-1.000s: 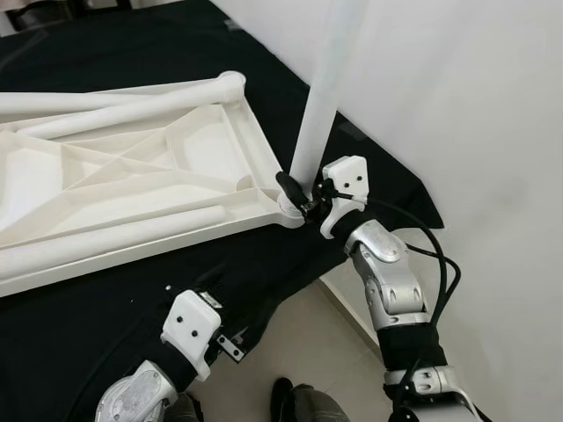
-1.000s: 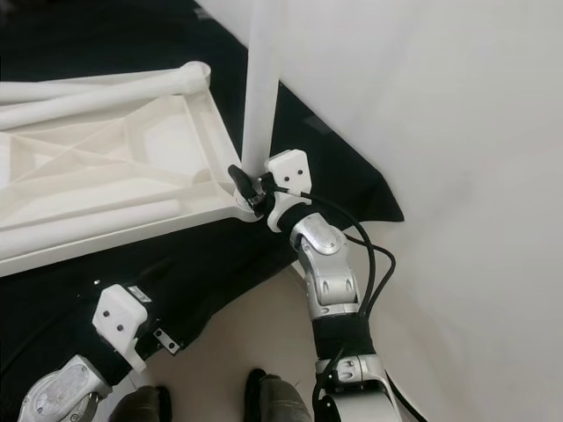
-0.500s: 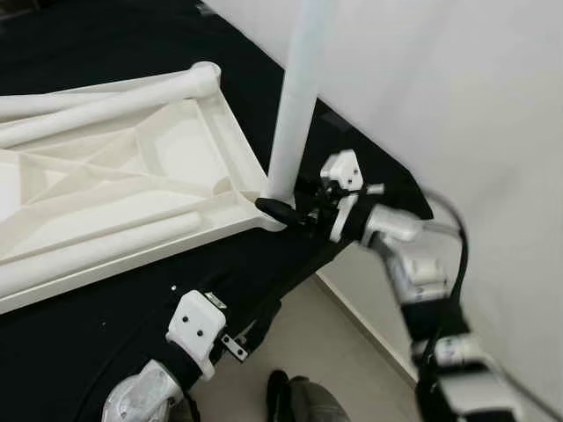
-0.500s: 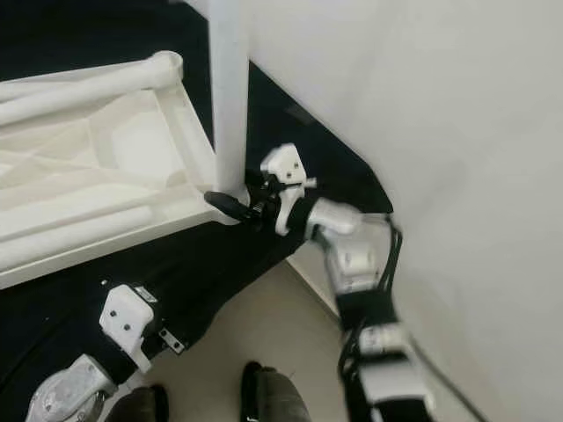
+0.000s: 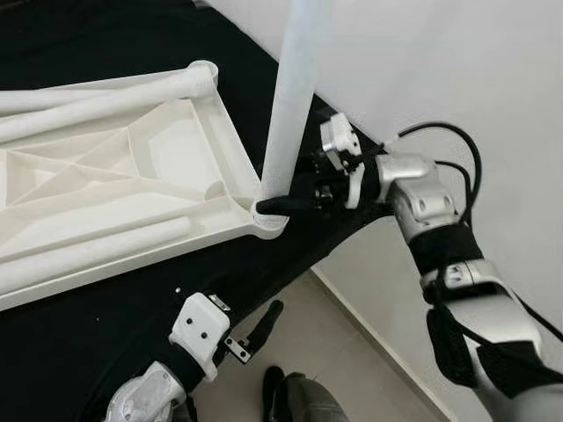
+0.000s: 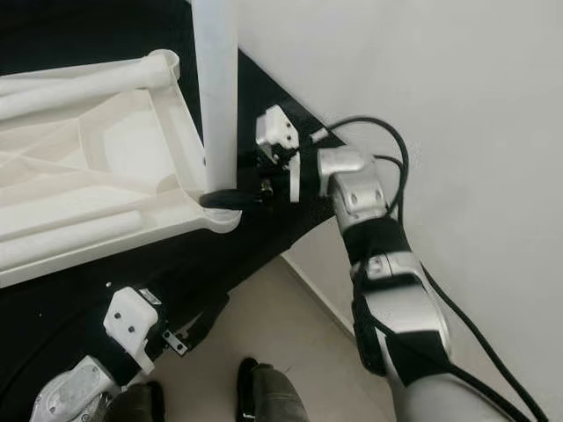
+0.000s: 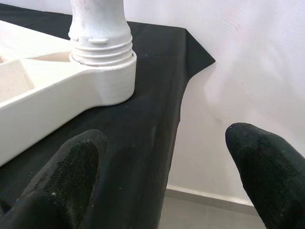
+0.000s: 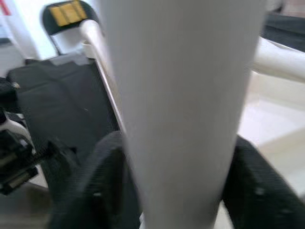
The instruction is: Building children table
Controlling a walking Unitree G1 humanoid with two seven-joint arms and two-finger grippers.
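Note:
The white children's table top [image 5: 106,185] lies upside down on a black cloth [image 5: 88,352]. One white leg [image 5: 295,97] stands upright in the near corner socket [image 5: 268,221]. My right gripper [image 5: 280,205] reaches in from the wall side, shut on the base of this leg; in the right wrist view its fingers [image 8: 102,191] press both sides of the leg [image 8: 181,109]. My left gripper [image 5: 261,323] hangs low at the cloth's front edge, open. In the left wrist view its fingers [image 7: 62,181] stand wide apart, facing the threaded leg base [image 7: 101,47] from a short way off.
Another leg [image 5: 106,97] lies along the top's far edge, and a loose one [image 5: 88,251] rests inside its ribbed underside. A white wall [image 5: 457,70] stands close on the right. Beige floor [image 5: 352,352] and dark shoes [image 5: 299,400] lie below the cloth's edge.
My right wrist has swung round the leg from the front to the wall side, still gripping its base. The left gripper's finger now pokes past the cloth edge. The camera shifted slightly.

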